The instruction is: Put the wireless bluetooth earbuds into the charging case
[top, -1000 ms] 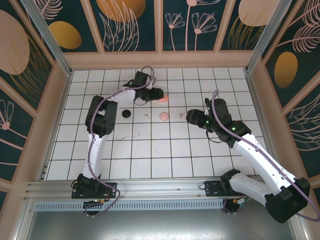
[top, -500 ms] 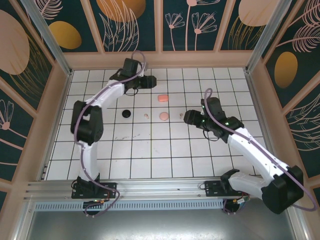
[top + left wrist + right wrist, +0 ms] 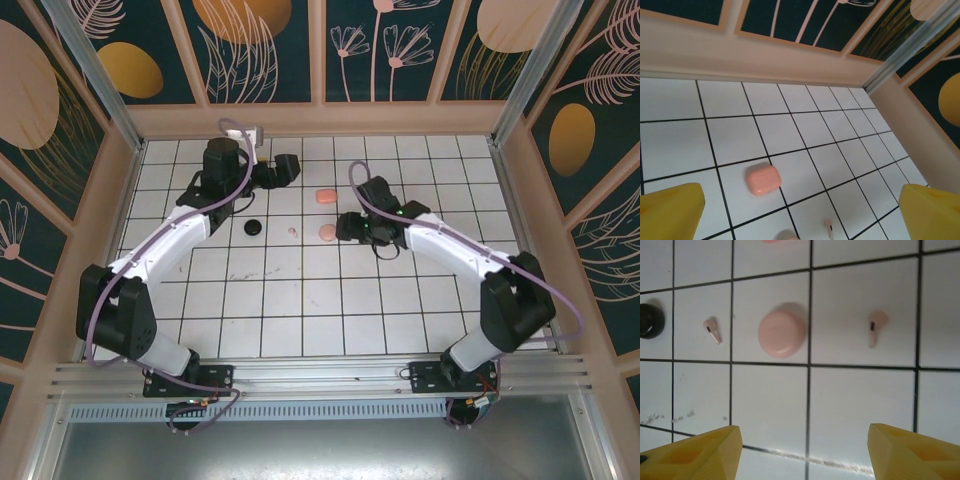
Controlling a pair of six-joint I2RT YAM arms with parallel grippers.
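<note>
- Wireless bluetooth earbuds (image 3: 713,331) are seen as two pale pink stemmed pieces lying on the white tiles (image 3: 860,400). One lies left of the round pink case (image 3: 782,333), and the right earbud (image 3: 876,326) lies on its other side. Neither is seated in a case.
- The right gripper (image 3: 804,429) is held above this group, fingers apart, nothing between them.
- The left gripper (image 3: 801,189) is spread wide and empty, close to the far wall (image 3: 740,55) and near the coral case (image 3: 763,179), which is not touched.
- A pick of the round pink case is judged to be the step in hand. The fingers are to be centred over it, lowered until it is straddled, then closed gently.
- Smooth, rounded plastic is presented throughout, so slipping is to be expected.
- The round pink case is a low dome, the coral case is a rounded rectangle, and a black round case (image 3: 650,321) is placed furthest left.
</note>
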